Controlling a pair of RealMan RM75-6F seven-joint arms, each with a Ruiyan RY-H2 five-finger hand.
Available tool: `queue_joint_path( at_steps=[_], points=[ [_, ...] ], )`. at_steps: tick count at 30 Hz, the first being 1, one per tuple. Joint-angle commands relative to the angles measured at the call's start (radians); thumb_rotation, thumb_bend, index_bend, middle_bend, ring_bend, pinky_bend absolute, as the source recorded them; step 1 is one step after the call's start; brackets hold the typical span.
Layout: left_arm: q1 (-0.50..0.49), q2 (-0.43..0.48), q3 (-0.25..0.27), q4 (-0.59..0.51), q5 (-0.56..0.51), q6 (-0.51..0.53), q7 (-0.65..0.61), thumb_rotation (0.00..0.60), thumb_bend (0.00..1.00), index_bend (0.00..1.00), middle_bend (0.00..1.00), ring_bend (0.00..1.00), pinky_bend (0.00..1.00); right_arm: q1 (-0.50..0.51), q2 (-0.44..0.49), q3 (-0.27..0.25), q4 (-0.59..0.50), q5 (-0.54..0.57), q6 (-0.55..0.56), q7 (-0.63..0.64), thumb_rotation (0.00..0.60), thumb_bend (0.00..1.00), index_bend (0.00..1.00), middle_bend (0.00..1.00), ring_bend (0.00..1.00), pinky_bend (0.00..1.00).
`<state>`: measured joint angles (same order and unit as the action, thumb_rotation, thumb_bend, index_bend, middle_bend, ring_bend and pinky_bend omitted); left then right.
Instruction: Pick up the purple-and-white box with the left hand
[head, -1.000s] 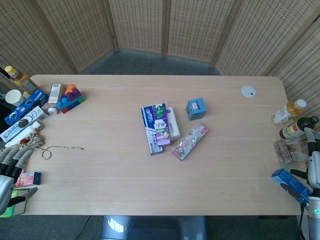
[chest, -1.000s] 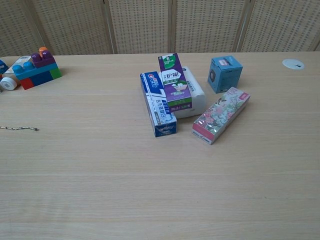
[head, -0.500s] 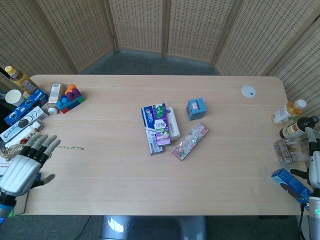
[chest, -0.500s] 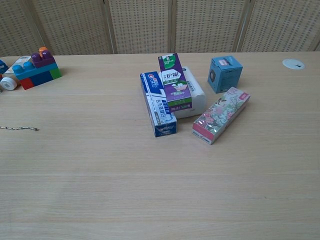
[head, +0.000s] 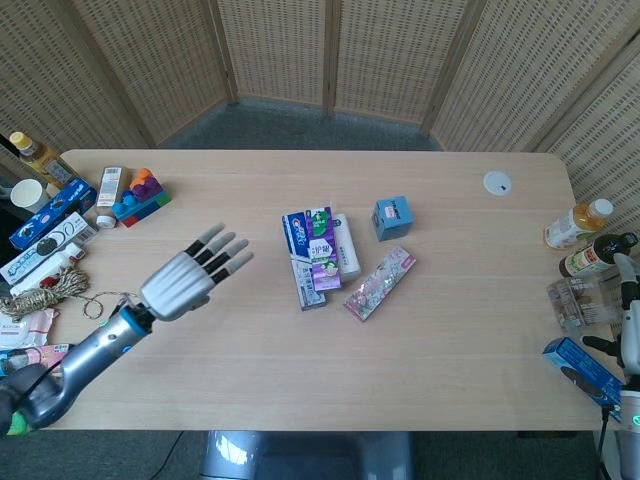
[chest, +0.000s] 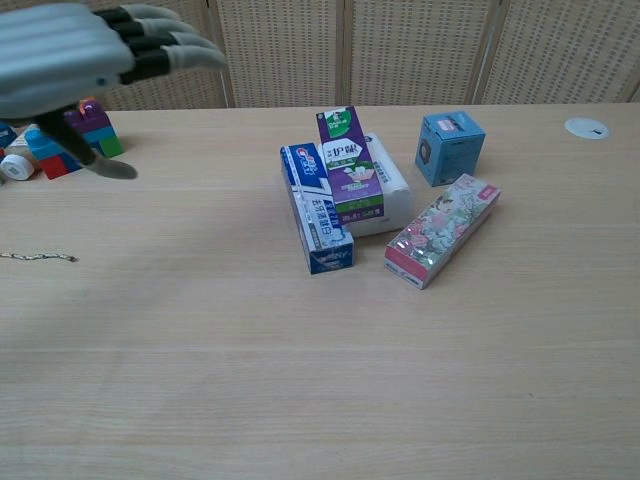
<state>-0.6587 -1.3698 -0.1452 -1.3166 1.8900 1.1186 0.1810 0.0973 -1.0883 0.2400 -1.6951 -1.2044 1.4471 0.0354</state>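
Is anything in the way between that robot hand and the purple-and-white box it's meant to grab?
Only the blue toothpaste box, lying against the near side of the purple-and-white box. The table between it and the left hand looks bare.

The head view looks steeply down from high above the near edge of the desk (head: 470, 180), taking in the whole top, the slatted screen behind it and the clutter along both side edges. The chest view sits much lower and closer, facing across the desk toward the same screen, so only the middle and far part of the top shows. Both views share the cluster of boxes at the centre, among them the purple-and-white box (head: 320, 246) (chest: 350, 165), the toy block stack (head: 140, 196) (chest: 75, 135) at far left, and the left hand (head: 185, 278) (chest: 70, 60).
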Motion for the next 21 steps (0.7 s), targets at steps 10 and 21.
queue_joint_path(
  at_steps=[10, 21],
  points=[
    [-0.248, -0.299, -0.023, 0.287, -0.035, -0.173, 0.08, 0.6, 0.1, 0.0, 0.0, 0.0, 0.0, -0.008, 0.018, 0.002, -0.007, 0.002, -0.005, 0.031, 0.6, 0.0, 0.0, 0.0, 0.0, 0.0],
    [-0.386, -0.521, -0.051, 0.509, -0.147, -0.274, 0.11, 0.6, 0.1, 0.0, 0.0, 0.0, 0.0, -0.004, 0.024, 0.003, -0.002, 0.006, -0.022, 0.05, 0.6, 0.0, 0.0, 0.0, 0.0, 0.0]
  ],
)
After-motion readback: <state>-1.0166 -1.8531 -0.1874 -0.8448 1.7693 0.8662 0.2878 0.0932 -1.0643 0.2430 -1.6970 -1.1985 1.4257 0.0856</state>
